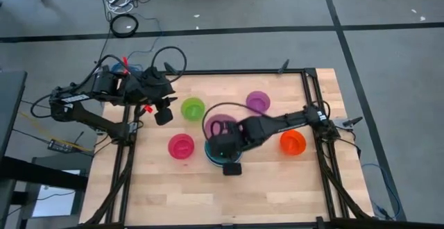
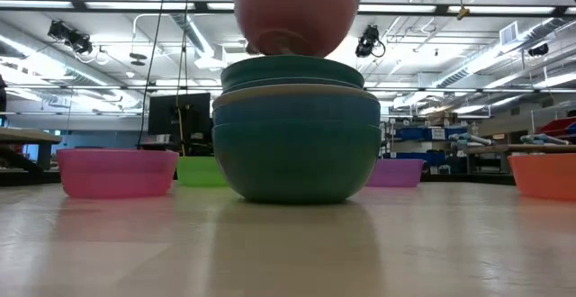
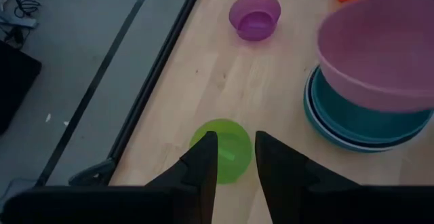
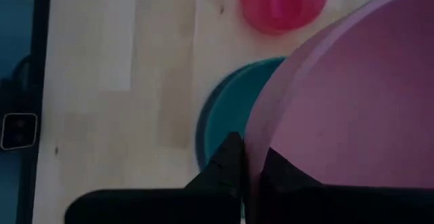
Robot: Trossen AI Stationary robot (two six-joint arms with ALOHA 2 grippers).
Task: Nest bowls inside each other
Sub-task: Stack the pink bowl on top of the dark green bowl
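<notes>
The pink bowl (image 3: 380,54) hangs just above the teal bowl stack (image 2: 297,139) mid-surface, its rim pinched by the right hand (image 4: 249,166). The left hand (image 3: 235,157), fingers spread, hovers near the lime green bowl (image 1: 193,107).

Pale wooden tabletop (image 1: 270,187) meets grey floor (image 1: 388,69) crossed by black tape lines (image 1: 277,29); long ceiling lights (image 2: 81,4) overhead, cables (image 1: 125,0) coiled past the table's far edge.
</notes>
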